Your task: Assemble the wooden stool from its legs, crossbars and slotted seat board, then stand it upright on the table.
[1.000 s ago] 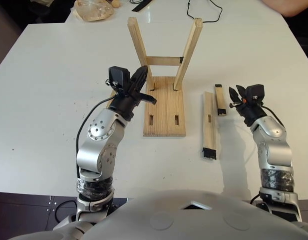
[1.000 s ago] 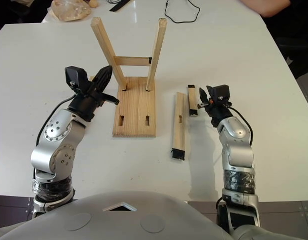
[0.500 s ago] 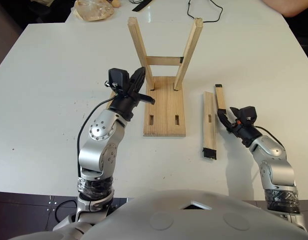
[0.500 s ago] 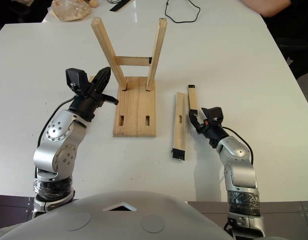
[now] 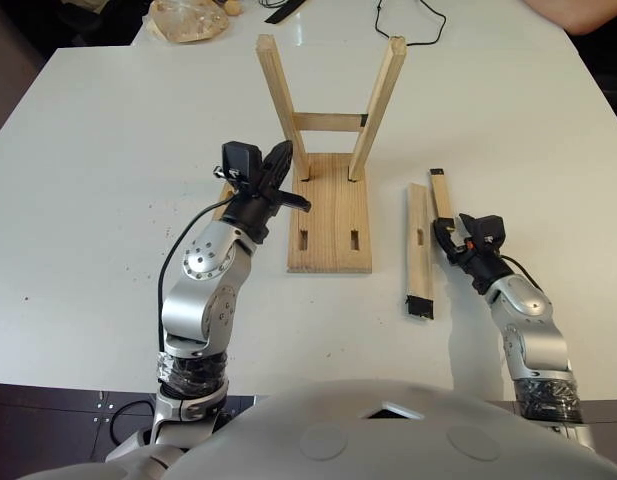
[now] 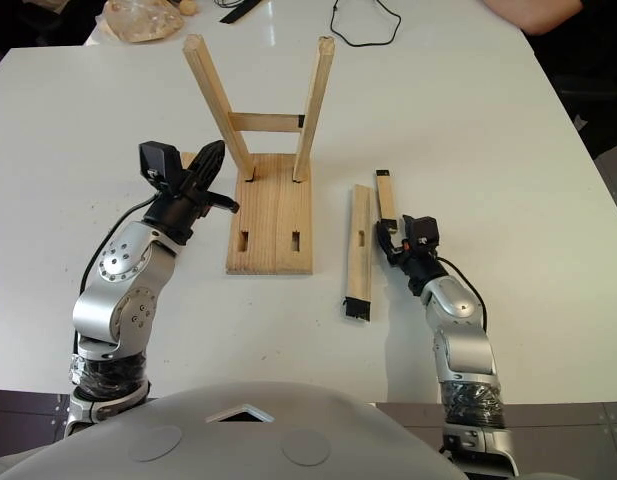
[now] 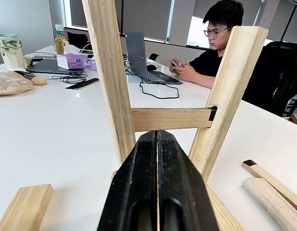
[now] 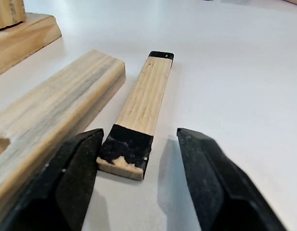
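White tabletop (image 5: 108,150) carries the slotted seat board (image 5: 330,240) lying flat in the middle, with a left leg (image 5: 277,100) and a right leg (image 5: 378,105) standing in its far slots, joined by a crossbar (image 5: 328,122). A small wood block (image 7: 23,207) at its left edge is mostly hidden behind the left tool (image 7: 158,137), whose fingers are pressed together on nothing. To the right lie a loose leg (image 5: 418,250) and, just beside it, a short black-ended bar (image 8: 143,96), the right tool (image 8: 138,135) spread wide with a finger on each side of its near end. At the far left edge a clear bag (image 5: 188,18) is cut off, its contents unclear.
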`<move>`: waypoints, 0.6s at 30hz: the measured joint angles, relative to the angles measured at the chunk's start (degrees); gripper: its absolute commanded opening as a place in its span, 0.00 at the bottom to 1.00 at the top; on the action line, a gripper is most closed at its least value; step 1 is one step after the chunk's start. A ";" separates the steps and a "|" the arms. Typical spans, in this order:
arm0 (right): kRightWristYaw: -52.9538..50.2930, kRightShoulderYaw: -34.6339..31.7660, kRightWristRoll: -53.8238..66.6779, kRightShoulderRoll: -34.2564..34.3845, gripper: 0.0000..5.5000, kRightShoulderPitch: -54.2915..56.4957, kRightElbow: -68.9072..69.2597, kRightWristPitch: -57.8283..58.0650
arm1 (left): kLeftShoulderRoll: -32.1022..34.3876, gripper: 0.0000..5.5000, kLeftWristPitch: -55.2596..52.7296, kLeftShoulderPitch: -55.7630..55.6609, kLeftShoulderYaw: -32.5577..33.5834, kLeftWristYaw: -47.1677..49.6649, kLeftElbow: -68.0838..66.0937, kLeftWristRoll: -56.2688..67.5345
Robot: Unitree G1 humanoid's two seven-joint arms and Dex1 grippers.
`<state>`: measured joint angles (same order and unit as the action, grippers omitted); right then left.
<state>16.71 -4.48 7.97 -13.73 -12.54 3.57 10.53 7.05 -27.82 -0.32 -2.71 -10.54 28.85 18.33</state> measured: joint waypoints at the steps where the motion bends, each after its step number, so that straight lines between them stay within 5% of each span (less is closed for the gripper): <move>1: -1.29 -0.35 0.12 0.98 0.38 0.15 -0.32 -0.26 | 0.07 0.00 0.00 -0.21 0.01 -0.14 -0.38 0.00; 7: -3.00 -1.46 0.73 2.36 0.24 2.44 -3.88 -2.20 | 0.06 0.00 0.02 -0.25 -0.16 -0.58 -2.03 0.00; 18: -1.68 -2.75 1.43 2.02 0.24 3.56 -8.88 -8.48 | -0.20 0.00 -0.24 -0.84 0.48 -0.63 -2.14 0.46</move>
<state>15.03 -7.22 9.40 -11.72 -8.98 -5.31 2.05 6.85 -28.06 -1.16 -2.22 -11.17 26.71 18.79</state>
